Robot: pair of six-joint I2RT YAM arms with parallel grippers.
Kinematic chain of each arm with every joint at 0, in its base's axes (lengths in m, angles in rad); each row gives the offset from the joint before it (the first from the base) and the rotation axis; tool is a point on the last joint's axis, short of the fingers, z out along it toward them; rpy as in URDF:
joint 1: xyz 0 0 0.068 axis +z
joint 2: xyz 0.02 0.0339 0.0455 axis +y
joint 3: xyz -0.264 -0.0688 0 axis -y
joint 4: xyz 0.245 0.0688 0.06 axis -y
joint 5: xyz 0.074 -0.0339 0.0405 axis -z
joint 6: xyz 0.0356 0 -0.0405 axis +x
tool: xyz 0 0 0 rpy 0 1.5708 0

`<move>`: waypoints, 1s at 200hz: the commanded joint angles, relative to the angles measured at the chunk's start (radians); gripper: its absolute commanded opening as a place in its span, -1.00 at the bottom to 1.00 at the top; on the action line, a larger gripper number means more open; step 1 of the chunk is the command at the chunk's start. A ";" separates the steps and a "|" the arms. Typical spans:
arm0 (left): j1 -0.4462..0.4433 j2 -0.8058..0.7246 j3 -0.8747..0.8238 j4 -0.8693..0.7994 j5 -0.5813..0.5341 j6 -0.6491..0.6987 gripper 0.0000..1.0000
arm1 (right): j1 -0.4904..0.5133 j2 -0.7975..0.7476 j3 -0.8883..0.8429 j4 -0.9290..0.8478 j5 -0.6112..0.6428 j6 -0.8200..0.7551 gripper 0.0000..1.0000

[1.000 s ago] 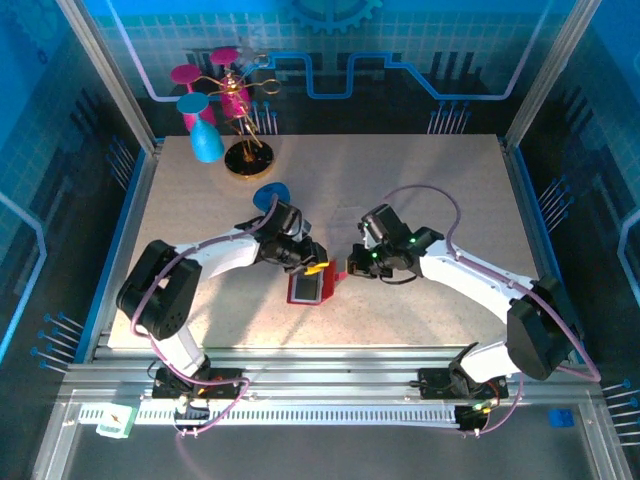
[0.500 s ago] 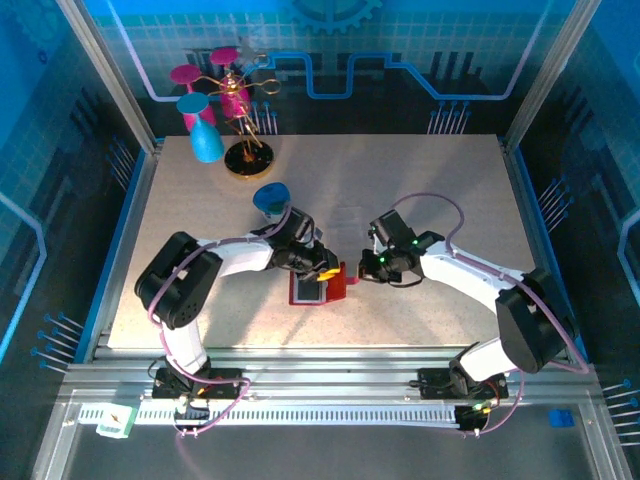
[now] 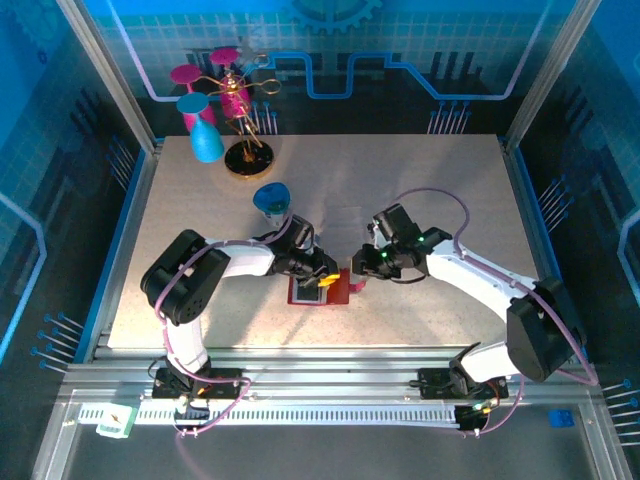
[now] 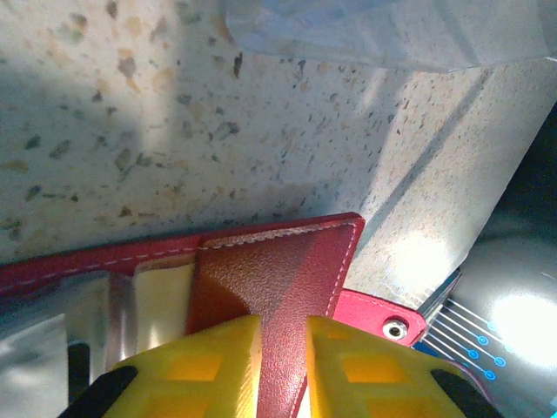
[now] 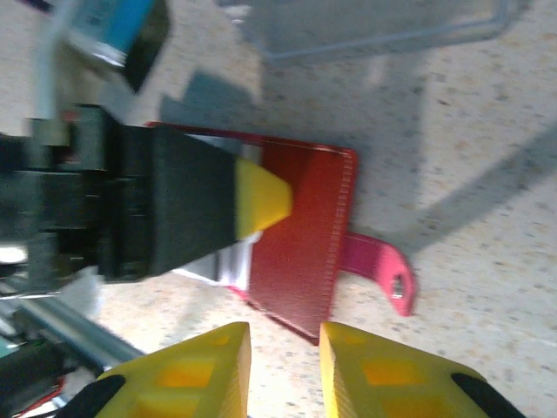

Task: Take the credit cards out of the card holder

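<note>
Left gripper (image 4: pixel 283 335) is clamped on a red flap of the card holder (image 3: pixel 337 291), which lies on the table (image 3: pixel 420 180), toward 6 o'clock from its middle. Seen from above, the snap tab (image 5: pixel 379 266) pokes out at 3 o'clock. There the right gripper (image 5: pixel 284 347) hovers just beside it, fingers slightly parted, nothing between them. A clear tray (image 5: pixel 374 26) sits at the holder's 12 o'clock. The credit cards can't be picked out.

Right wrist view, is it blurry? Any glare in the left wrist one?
Right wrist view: blurred, most at the left edge, though the card holder is readable. Left wrist view: sharp, with glare at lower right and diagonal shadows across the table.
</note>
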 commanded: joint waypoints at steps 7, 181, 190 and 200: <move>-0.004 0.015 -0.025 0.026 0.020 -0.031 -0.58 | 0.003 0.024 0.010 0.061 -0.147 0.041 -0.54; 0.103 -0.200 0.050 -0.331 -0.085 0.174 -0.54 | 0.049 0.211 0.008 0.122 -0.194 0.036 -0.66; 0.112 -0.208 0.050 -0.362 -0.094 0.196 -0.52 | 0.050 0.220 0.009 0.124 -0.198 0.034 -0.66; 0.121 -0.219 0.045 -0.386 -0.103 0.213 -0.48 | 0.050 0.232 0.011 0.126 -0.200 0.031 -0.66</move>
